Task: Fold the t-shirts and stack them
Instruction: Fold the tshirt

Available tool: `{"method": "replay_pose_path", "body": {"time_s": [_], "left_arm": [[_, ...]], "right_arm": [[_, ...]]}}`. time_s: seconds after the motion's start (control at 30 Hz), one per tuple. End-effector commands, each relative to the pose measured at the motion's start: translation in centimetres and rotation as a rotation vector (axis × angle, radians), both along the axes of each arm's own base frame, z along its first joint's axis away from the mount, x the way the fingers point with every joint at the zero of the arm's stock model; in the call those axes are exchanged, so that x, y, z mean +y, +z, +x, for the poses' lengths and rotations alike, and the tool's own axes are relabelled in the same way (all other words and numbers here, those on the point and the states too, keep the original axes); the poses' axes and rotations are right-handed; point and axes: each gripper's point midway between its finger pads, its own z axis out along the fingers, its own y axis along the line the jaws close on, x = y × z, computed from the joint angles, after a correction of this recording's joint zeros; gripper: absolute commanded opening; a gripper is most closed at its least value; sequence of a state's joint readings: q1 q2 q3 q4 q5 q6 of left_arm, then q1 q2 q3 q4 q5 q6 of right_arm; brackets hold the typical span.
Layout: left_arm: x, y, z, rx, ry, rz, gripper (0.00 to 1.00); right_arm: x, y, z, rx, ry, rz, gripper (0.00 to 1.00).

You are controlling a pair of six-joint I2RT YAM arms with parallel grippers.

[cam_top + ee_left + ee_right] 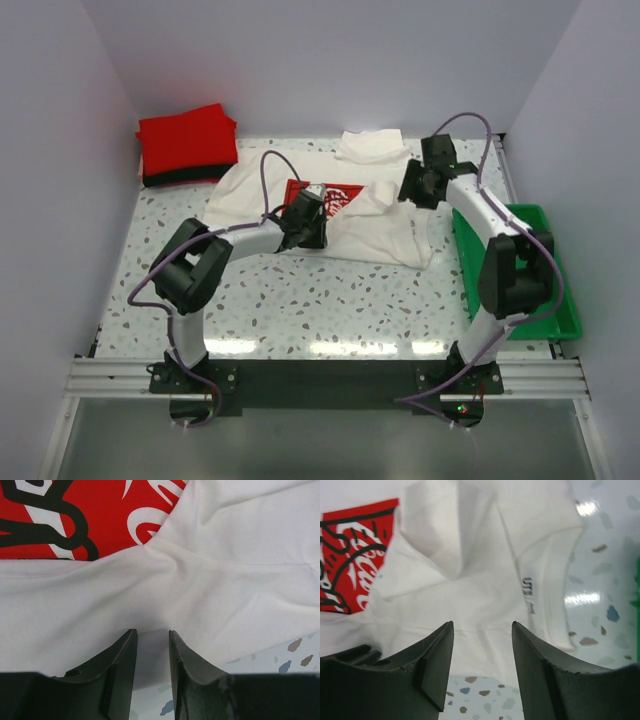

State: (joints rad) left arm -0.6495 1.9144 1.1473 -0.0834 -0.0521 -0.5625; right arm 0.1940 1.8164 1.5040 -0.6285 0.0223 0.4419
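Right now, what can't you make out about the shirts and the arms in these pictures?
- Red folded shirt, top view: it covers the dark cloth underneath; count unclear.
- Chest print, top view: left arm covers part; wrist views crop it.
- Small black lettering, right wrist view: too small to read.

The speckled table (330,310) carried 1 cream-white t-shirt (390,225) at its middle, 1 stack of red and black folded shirts (187,140) far left, and 1 green tray (566,318) at right.
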Motion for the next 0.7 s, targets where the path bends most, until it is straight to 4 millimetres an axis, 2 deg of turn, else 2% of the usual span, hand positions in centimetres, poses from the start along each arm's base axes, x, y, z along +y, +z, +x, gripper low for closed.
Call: {"method": "replay_pose_path", "body": {"time_s": [0.0,0.03,0.07,0.1,0.13,0.23,0.37,0.47,0.5,0.53,0.6,0.67], "left_arm": [[0.1,3.2,0.9,-0.058,0.038,-0.022,0.37],[0.3,3.5,1.0,-0.062,0.044,-0.025,0.37],[0.5,3.5,1.1,-0.061,0.054,-0.030,0.37],[0.6,3.7,1.2,-0.062,0.062,-0.038,0.37],[0.8,3.9,1.4,-0.065,0.067,-0.041,0.37],[1.0,4.1,1.6,-0.066,0.079,-0.042,0.37],[1.3,3.8,1.8,-0.062,0.093,-0.036,0.37],[1.6,3.2,1.9,-0.055,0.101,-0.020,0.37],[1.9,3.1,1.8,-0.051,0.108,-0.012,0.37],[2.3,2.8,1.8,-0.048,0.120,0.003,0.37],[2.6,2.4,1.7,-0.042,0.136,0.011,0.37],[3.1,1.9,1.5,-0.031,0.152,0.021,0.37]], "right_arm": [[-3.0,-2.6,-5.0,0.065,-0.106,-0.063,0.53],[-3.3,-3.2,-5.6,0.060,-0.119,-0.068,0.53],[-3.7,-5.2,-7.7,0.114,-0.120,-0.078,0.53],[-3.8,-5.1,-8.4,0.107,-0.121,-0.076,0.53],[-4.3,-6.2,-9.4,0.126,-0.128,-0.093,0.53],[-4.4,-7.3,-10.7,0.144,-0.123,-0.093,0.54],[-4.0,-8.2,-11.2,0.146,-0.125,-0.066,0.53],[-4.3,-8.6,-11.4,0.158,-0.138,-0.080,0.31],[-4.5,-8.6,-11.5,0.160,-0.144,-0.089,0.17],[-4.8,-8.4,-11.8,0.162,-0.150,-0.099,0.11],[-5.7,-8.1,-12.4,0.168,-0.165,-0.141,0.01],[-6.6,-7.4,-12.8,0.161,-0.184,-0.172,0.00]]}}
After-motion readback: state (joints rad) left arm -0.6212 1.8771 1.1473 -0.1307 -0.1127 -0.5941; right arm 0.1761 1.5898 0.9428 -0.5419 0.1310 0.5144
